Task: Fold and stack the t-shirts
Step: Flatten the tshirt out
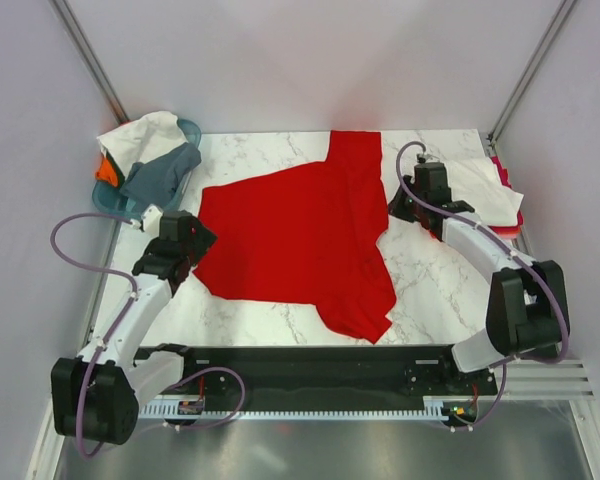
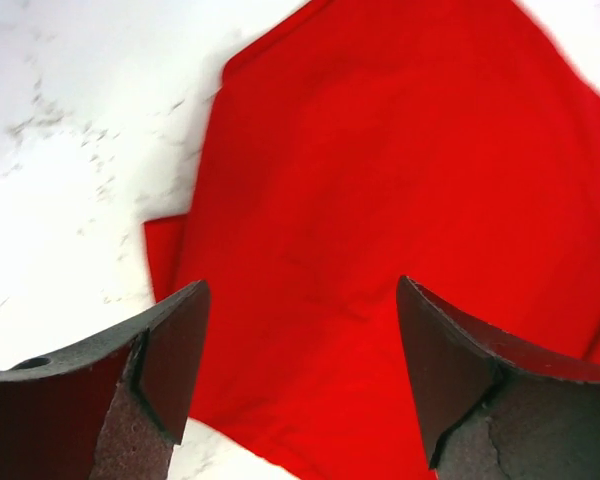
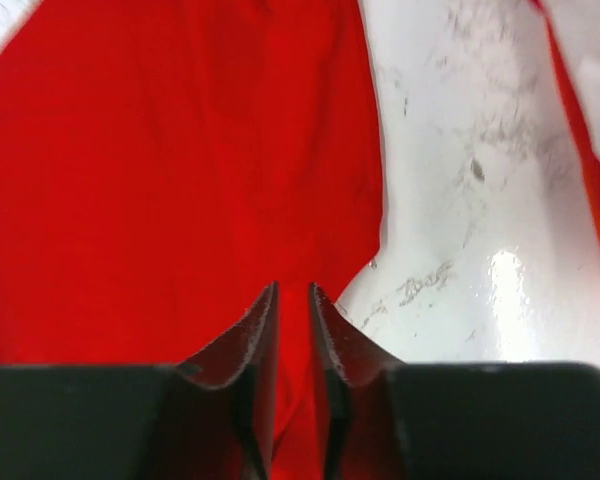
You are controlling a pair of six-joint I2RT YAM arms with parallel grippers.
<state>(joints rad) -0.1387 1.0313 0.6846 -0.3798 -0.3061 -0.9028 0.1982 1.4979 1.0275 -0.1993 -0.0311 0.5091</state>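
A bright red t-shirt [image 1: 290,235] lies spread on the marble table [image 1: 430,280], with one part reaching the far edge and a corner hanging toward the front. My left gripper [image 1: 198,240] is open just above the shirt's left edge, and red cloth [image 2: 380,180] shows between the spread fingers with nothing gripped. My right gripper [image 1: 400,208] is at the shirt's right edge. Its fingers [image 3: 260,330] are nearly closed, holding nothing above the red cloth [image 3: 160,170].
A teal basket [image 1: 108,203] at the far left holds a white tee [image 1: 145,135], a grey tee [image 1: 162,172] and an orange one [image 1: 105,170]. At the far right a folded white tee [image 1: 485,190] lies on a red one [image 1: 518,222]. Grey walls enclose the table.
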